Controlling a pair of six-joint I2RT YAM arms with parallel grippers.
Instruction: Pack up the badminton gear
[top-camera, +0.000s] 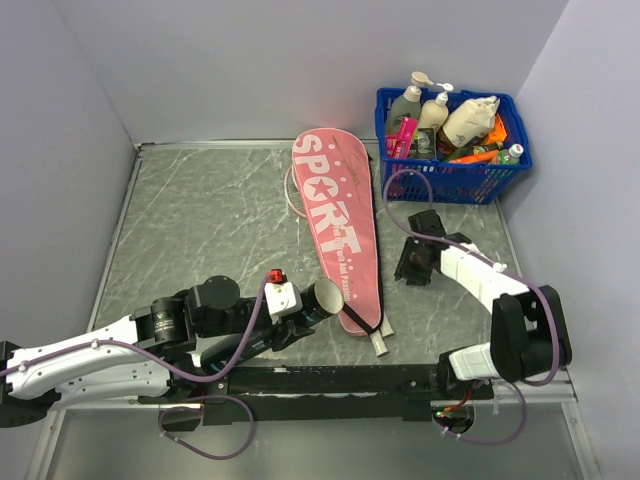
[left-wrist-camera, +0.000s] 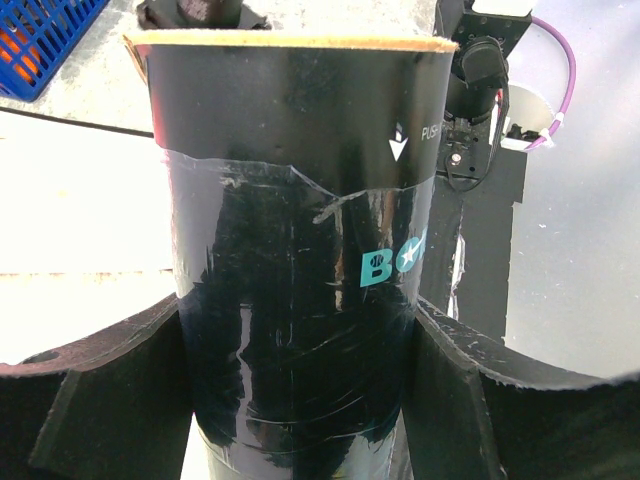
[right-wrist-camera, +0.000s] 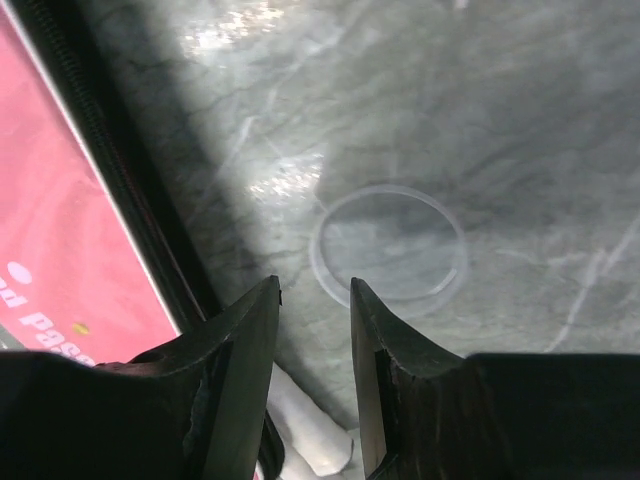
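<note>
1 black tube (left-wrist-camera: 290, 300) between left jaws, 1 pink cover (top-camera: 340, 235), 1 blue basket (top-camera: 450, 186)

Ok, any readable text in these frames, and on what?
"SPORT": pink racket cover.
"PUSH" beside a white arrow: black tube.
"BO", teal, rest out of sight: same tube.
Smaller print on the cover, labels in the blue basket: too small to read.

Grey marbled tabletop (top-camera: 220, 225), plain lavender walls (top-camera: 300, 60), soft even light
</note>
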